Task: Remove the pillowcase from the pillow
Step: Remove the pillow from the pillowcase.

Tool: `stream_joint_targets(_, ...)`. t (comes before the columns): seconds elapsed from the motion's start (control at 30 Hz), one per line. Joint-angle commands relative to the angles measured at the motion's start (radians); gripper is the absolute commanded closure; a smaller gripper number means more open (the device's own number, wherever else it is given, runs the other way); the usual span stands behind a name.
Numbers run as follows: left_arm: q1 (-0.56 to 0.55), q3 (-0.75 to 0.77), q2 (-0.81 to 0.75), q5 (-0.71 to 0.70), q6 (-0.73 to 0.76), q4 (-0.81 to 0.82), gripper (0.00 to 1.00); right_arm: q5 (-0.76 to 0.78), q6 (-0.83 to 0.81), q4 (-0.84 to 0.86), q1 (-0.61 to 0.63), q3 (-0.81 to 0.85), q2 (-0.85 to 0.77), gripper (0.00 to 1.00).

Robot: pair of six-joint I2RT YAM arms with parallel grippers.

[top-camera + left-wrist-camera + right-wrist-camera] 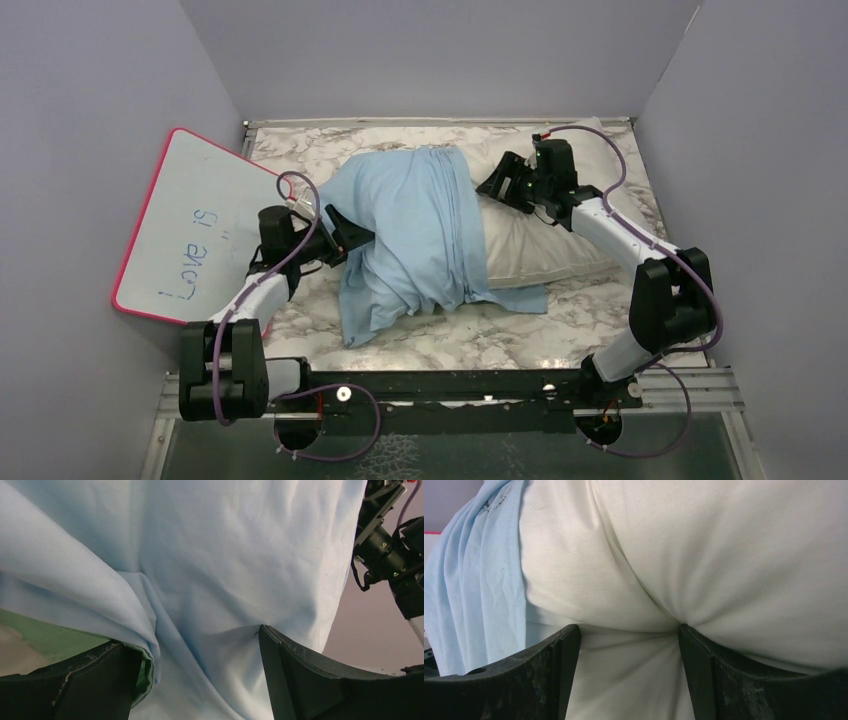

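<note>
We see the left end effector [350, 240] closing on the pillowcase [415, 235] leftward, the right end effector [497, 185] pinching the pillow [535, 245] opposite.

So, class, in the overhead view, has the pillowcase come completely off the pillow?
No: the light blue pillowcase is bunched over the left part of the pillow, with only its right part bare.

Marble-patterned table [560, 330]: carries one off-white pillow [530, 240], left part covered by a light blue pillowcase [415, 235] whose loose edge trails onto the tabletop; a pink-rimmed whiteboard [190, 225] overlaps the left edge.
</note>
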Motion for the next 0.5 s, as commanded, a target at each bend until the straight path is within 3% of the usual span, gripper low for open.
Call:
stream_joint_targets(0.0, -0.109, -0.008, 0.066, -0.055, -0.059, 0.148, 0.16, 0.009, -0.022, -0.311, -0.009, -0.097, 0.094, 0.22)
stream_joint_targets(0.03, -0.126, -0.012, 0.079, -0.071, -0.074, 0.170, 0.19, 0.008, -0.024, -0.312, -0.009, -0.095, 0.094, 0.22)
stream_joint_targets(0.2, -0.149, -0.037, 0.048, -0.188, -0.128, 0.197, 0.65, 0.027, -0.025, -0.321, -0.009, -0.092, 0.093, 0.22)
stream_joint_targets(0.27, -0.149, -0.037, -0.007, -0.256, -0.098, 0.125, 0.83, 0.040, -0.024, -0.323, -0.009, -0.094, 0.089, 0.22)
stream_joint_targets(0.33, -0.149, 0.000, -0.058, -0.397, -0.005, -0.064, 0.97, 0.057, -0.024, -0.325, -0.009, -0.095, 0.088, 0.22)
stream_joint_targets(0.47, -0.144, 0.101, -0.135, -0.672, 0.190, -0.438, 1.00, 0.119, -0.003, -0.341, -0.009, -0.093, 0.088, 0.23)
